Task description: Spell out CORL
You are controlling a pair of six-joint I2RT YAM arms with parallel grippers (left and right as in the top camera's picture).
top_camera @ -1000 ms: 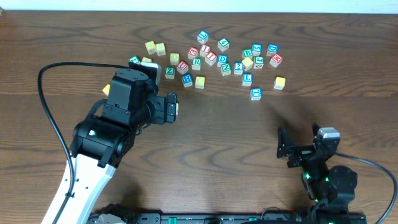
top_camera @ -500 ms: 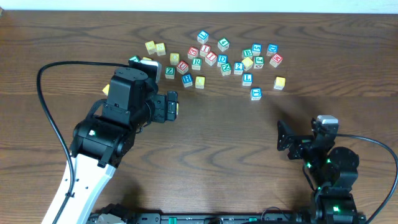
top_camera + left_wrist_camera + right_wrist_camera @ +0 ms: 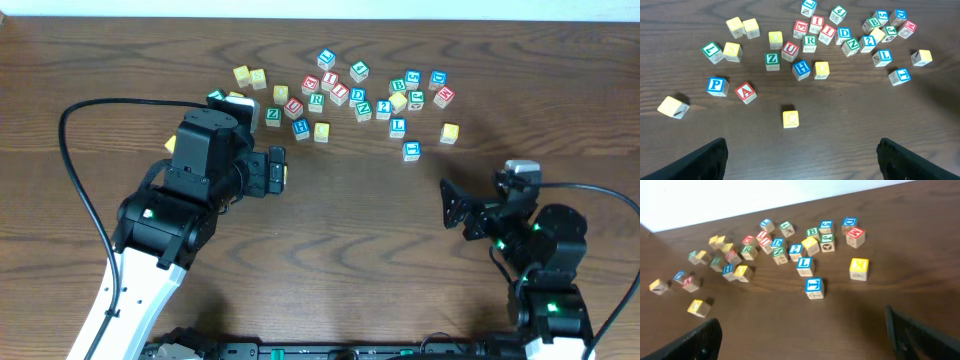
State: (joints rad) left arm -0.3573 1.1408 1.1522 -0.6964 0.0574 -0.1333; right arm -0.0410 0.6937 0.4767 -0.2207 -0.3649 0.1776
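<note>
The left gripper (image 3: 801, 150) is spread wide and holds nothing. The yellow C cube (image 3: 791, 119) lies alone just beyond its fingers. Farther past the C cube a yellow cube (image 3: 821, 69) sits just beside the blue H cube (image 3: 801, 68). Behind them the green R cube (image 3: 810, 41) is crowded by the red U cube (image 3: 790, 50). The blue L cube (image 3: 883, 56) lies well right of the C cube. The right gripper (image 3: 801, 320) is also spread and empty, well apart from the C cube.

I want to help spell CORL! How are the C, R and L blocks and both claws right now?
C cube: alone, apart from the pile, letter up.
R cube: in the pile, letter up.
L cube: at the pile's edge, letter up.
Left gripper: open, empty.
Right gripper: open, empty.
</note>
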